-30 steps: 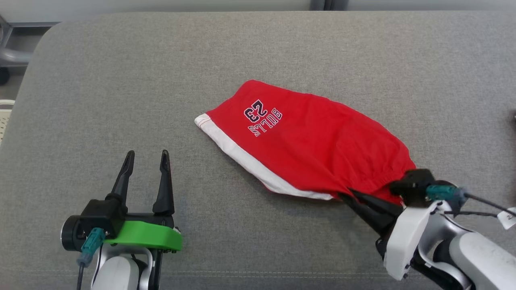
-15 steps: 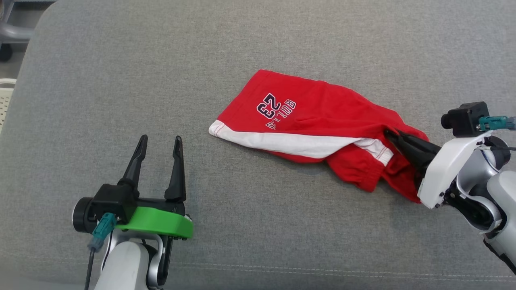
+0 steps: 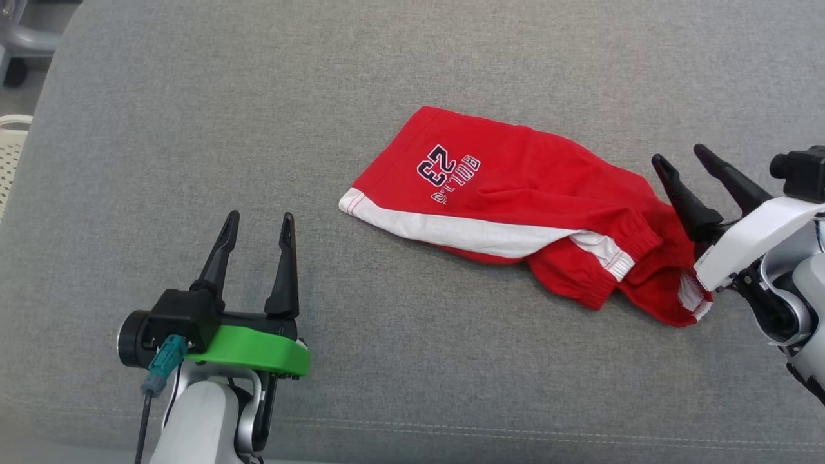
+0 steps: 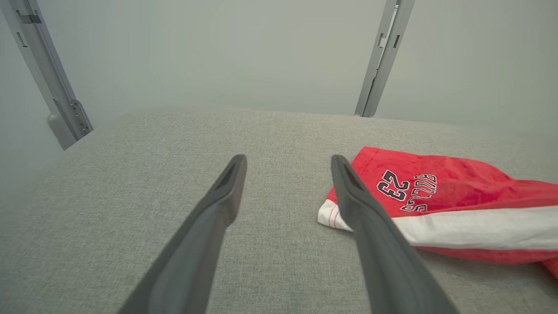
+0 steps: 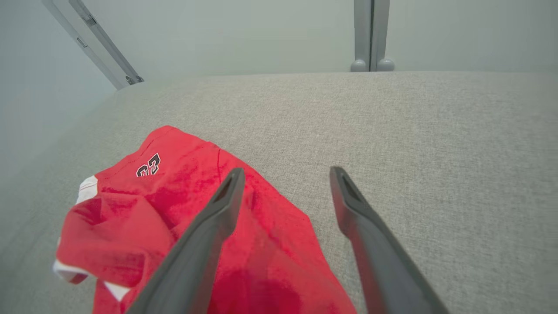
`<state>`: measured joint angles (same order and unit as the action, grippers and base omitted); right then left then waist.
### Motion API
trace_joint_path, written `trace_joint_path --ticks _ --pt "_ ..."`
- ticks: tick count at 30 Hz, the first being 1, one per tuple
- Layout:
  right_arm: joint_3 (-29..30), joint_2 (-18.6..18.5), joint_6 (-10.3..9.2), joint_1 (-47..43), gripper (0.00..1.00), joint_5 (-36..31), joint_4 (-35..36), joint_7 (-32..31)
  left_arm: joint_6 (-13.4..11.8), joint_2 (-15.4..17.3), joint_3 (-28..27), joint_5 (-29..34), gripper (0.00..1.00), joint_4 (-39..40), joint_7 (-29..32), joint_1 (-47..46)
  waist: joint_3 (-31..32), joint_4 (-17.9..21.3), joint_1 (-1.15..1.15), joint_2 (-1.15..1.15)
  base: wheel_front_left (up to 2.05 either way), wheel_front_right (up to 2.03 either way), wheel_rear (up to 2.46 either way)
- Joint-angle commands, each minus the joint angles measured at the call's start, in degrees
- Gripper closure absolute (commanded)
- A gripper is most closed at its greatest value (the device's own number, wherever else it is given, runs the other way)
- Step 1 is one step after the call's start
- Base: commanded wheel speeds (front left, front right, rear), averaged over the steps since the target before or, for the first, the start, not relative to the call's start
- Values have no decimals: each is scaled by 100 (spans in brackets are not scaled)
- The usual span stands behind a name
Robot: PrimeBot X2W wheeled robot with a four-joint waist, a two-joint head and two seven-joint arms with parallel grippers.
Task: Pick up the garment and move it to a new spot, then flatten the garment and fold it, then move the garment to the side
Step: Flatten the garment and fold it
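The garment [image 3: 515, 200] is a pair of red shorts with a white band and a "23" print, lying crumpled on the grey cushion [image 3: 412, 64]; its right end is bunched and folded over. My right gripper [image 3: 680, 156] stands open just above that bunched right end, holding nothing. In the right wrist view the garment [image 5: 183, 226] lies under and left of my right gripper [image 5: 285, 174]. My left gripper [image 3: 260, 219] is open at the lower left, well apart from the cloth. In the left wrist view the garment [image 4: 436, 205] lies right of my left gripper [image 4: 287, 159].
The grey cushion's far edge meets a pale wall with grey metal posts [image 4: 383, 56]. A white perforated object [image 3: 9, 154] sits past the cushion's left edge. Bare cushion lies left of and in front of the shorts.
My right gripper has let go of the shorts' waistband and opened after dragging that end up and to the right. The right end dropped in a bunched heap. The head camera has shifted a little.
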<state>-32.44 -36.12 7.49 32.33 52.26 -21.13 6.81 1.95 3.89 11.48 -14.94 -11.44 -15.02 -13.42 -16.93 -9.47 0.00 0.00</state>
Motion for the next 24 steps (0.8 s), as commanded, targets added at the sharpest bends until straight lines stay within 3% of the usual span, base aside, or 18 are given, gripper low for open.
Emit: trace_joint_path --ticks 1,5,9,15,19,24 --pt "34 -9 -1 -28 0 -75 -12 163 1 10 -37 29 0 -11 -12 21 51 100 0 0 0 0 0" --pt "462 187 -1 -201 0 -319 31 706 -11 67 -114 59 0 -20 -12 48 155 297 0 0 0 0 0" --pt "1222 599 -1 -527 0 -881 275 839 -41 111 -178 62 0 10 -12 99 312 484 0 0 0 0 0" --pt "2292 1424 -1 -1327 0 -2410 1185 838 -98 194 -244 84 0 66 -10 155 560 693 0 0 0 0 0" --pt "2487 1844 -1 -1904 0 -3223 1645 839 -166 231 -262 94 0 105 7 245 728 799 0 0 0 0 0" --pt "2605 2189 -2 -2490 0 -3779 1874 792 -251 264 -256 89 0 118 44 398 919 863 0 0 0 0 0"
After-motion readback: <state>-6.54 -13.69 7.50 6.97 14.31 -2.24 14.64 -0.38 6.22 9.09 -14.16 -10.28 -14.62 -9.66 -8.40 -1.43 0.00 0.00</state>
